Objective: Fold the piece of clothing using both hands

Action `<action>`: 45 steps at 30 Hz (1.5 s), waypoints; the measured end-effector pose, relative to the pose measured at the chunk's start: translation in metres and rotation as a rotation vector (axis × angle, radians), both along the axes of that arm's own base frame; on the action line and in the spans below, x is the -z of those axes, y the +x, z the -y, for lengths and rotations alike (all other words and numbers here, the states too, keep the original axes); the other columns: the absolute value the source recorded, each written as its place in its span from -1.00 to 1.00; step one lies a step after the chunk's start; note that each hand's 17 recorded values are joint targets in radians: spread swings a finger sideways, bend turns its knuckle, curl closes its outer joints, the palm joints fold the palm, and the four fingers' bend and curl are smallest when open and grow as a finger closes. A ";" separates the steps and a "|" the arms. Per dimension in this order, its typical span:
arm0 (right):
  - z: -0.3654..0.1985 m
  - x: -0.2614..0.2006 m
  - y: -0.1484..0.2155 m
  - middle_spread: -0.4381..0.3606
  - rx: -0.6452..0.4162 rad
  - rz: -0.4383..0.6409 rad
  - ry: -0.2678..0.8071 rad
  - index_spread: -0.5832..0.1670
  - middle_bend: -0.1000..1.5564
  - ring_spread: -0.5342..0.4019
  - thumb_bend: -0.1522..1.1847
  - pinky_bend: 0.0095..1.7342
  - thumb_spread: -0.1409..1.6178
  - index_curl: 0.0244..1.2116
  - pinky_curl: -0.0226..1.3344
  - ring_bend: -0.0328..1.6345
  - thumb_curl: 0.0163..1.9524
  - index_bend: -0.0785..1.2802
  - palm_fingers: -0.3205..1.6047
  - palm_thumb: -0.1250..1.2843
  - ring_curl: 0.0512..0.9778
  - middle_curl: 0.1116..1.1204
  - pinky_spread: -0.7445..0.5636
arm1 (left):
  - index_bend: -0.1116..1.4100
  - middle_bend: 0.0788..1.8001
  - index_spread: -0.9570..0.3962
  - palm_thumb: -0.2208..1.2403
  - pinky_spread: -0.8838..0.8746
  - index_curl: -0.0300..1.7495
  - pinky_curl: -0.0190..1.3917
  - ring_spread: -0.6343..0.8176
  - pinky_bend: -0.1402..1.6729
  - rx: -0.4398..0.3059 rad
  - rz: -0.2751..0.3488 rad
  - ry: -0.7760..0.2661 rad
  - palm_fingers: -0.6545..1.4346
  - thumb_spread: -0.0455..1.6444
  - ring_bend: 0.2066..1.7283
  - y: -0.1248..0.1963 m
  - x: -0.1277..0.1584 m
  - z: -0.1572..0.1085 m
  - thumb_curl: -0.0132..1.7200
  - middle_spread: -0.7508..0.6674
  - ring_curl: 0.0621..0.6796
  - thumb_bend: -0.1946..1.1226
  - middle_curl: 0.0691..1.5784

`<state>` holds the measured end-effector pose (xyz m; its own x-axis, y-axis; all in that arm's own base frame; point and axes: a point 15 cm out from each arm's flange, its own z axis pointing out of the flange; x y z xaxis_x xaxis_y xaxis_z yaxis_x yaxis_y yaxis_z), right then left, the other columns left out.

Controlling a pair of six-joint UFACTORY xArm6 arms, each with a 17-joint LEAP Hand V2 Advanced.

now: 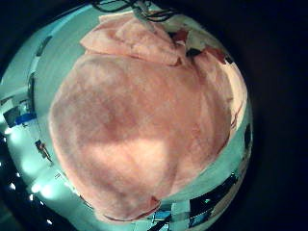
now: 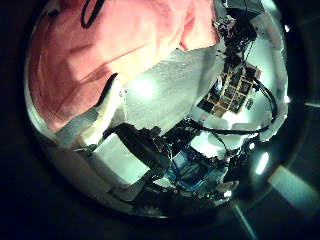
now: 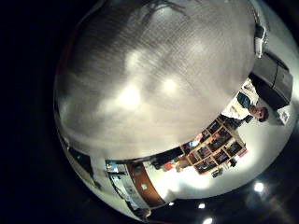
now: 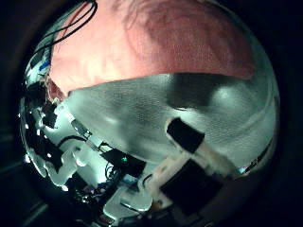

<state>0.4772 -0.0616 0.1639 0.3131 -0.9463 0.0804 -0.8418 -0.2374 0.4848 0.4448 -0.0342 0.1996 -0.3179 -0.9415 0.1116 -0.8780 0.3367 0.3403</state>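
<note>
Pink garment lies bunched on the grey table cover, filling the left palm's view. Right hand hovers beside it with fingers relaxed, holding nothing; can't tell the left hand's state.

In the right thumb side palm view, the right hand shows black-and-white fingers reaching in from the lower right of the frame, fairly straight and closed around nothing.
</note>
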 end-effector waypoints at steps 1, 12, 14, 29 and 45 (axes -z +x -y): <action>-0.001 0.000 0.001 -0.14 -0.003 0.007 0.001 -0.17 -0.39 -0.23 -0.78 -0.44 0.36 -0.64 -0.50 -0.07 -0.60 -0.70 -0.19 0.16 -0.42 -0.39 0.16 | -0.60 -0.89 0.31 0.10 0.34 -0.36 -0.42 0.19 -0.56 0.002 0.000 0.001 -0.14 0.47 -0.49 0.000 0.000 0.001 -0.60 0.25 -0.50 -0.73 -0.62; -0.004 -0.009 0.000 -0.58 -0.018 0.027 -0.003 -0.56 -0.01 -0.52 -0.79 -0.06 0.31 -0.39 -0.30 0.26 -0.56 -0.26 0.48 0.36 -0.06 0.05 -0.52 | -0.60 -0.88 0.32 0.10 0.35 -0.38 -0.43 0.20 -0.57 0.005 0.006 0.006 -0.13 0.47 -0.50 0.001 -0.003 0.000 -0.60 0.24 -0.50 -0.73 -0.63; -0.001 -0.011 0.000 -0.61 -0.028 0.025 -0.020 -0.61 0.07 -0.52 -0.79 0.01 0.30 -0.28 -0.23 0.29 -0.55 -0.10 0.53 0.39 0.01 0.14 -0.52 | -0.60 -0.88 0.32 0.10 0.35 -0.39 -0.43 0.20 -0.57 0.004 0.007 0.007 -0.13 0.47 -0.50 0.001 -0.004 -0.001 -0.60 0.24 -0.50 -0.73 -0.63; 0.028 -0.038 -0.010 -0.57 0.007 0.066 -0.082 -0.45 0.50 -0.49 -0.69 0.36 0.30 0.36 0.23 0.59 -0.38 0.64 0.36 0.75 0.48 0.68 -0.34 | -0.60 -0.88 0.32 0.10 0.35 -0.40 -0.44 0.20 -0.58 0.034 -0.031 0.001 -0.12 0.47 -0.52 -0.022 0.003 0.006 -0.60 0.24 -0.51 -0.73 -0.64; 0.060 -0.097 -0.029 -0.48 0.067 0.179 -0.089 -0.30 0.66 -0.47 -0.77 0.40 0.34 0.58 0.53 0.69 -0.24 0.78 0.22 0.74 0.73 0.80 -0.27 | -0.60 -0.88 0.32 0.07 0.35 -0.41 -0.44 0.20 -0.59 0.092 0.043 -0.015 -0.12 0.48 -0.52 -0.033 -0.034 0.032 -0.60 0.24 -0.52 -0.73 -0.64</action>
